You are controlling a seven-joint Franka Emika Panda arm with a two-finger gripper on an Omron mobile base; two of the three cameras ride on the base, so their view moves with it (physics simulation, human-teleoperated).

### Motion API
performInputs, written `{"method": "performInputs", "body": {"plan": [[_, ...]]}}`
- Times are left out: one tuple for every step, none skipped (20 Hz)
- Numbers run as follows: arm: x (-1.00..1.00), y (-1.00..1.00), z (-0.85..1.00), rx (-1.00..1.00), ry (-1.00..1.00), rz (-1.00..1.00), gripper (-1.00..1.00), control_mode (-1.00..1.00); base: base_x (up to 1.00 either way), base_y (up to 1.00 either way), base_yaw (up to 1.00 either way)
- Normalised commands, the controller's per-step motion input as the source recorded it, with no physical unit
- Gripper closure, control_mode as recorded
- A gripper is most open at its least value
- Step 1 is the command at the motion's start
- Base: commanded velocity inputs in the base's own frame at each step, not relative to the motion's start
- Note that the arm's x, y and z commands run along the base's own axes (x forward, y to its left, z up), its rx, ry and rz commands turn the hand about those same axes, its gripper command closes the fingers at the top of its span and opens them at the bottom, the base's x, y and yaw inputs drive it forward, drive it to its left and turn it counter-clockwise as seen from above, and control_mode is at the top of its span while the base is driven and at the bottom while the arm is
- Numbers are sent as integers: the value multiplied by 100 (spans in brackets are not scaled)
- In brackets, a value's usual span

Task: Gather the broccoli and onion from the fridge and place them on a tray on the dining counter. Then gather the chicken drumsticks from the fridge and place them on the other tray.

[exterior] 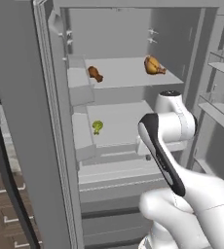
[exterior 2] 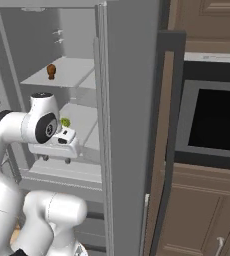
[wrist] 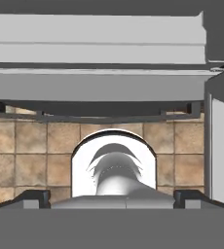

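Note:
The fridge [exterior: 123, 29] stands open. Two chicken drumsticks lie on its upper shelf, one at the left [exterior: 95, 74] and one at the right [exterior: 154, 65]; one drumstick [exterior 2: 51, 71] also shows in the right base view. The broccoli [exterior: 97, 127] [exterior 2: 65, 122] sits on the middle shelf. The onion is hidden or out of view. My gripper [exterior 2: 56, 159] hangs in front of the middle shelf, pointing down, a little nearer than the broccoli and apart from it. Its fingertips [wrist: 33, 197] stand wide apart, open with nothing between them, over the tiled floor.
The left fridge door [exterior: 21, 121] is swung open, and the right door's shelves [exterior: 221, 112] stick out beside the arm. Lower fridge drawers [exterior: 114, 194] sit below the hand. A built-in oven [exterior 2: 217, 120] and wooden cabinets [exterior 2: 197, 210] stand to the fridge's right.

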Motion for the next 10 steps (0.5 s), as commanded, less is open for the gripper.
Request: {"method": "performInputs", "body": {"plan": [[0, 0, 0, 0, 0, 0, -100, 100, 40, 9, 0], [0, 0, 0, 0, 0, 0, -100, 100, 23, 30, 0], [0, 0, 0, 0, 0, 0, -100, 100, 20, 29, 0], [0, 0, 0, 0, 0, 0, -100, 100, 15, 3, 0], [8, 0, -12, 0, -14, 0, -100, -100, 0, 0, 0], [3, 8, -22, 1, -21, 0, -100, -100, 0, 0, 0], [0, 20, -17, 0, -33, -3, -100, -100, 0, 0, 0], [0, 31, -11, 0, -42, -4, -100, -100, 0, 0, 0], [0, 36, 0, 0, -47, -5, -100, -100, 0, 0, 0], [15, 44, 0, 0, -48, -6, -100, -100, 0, 0, 0]]}}
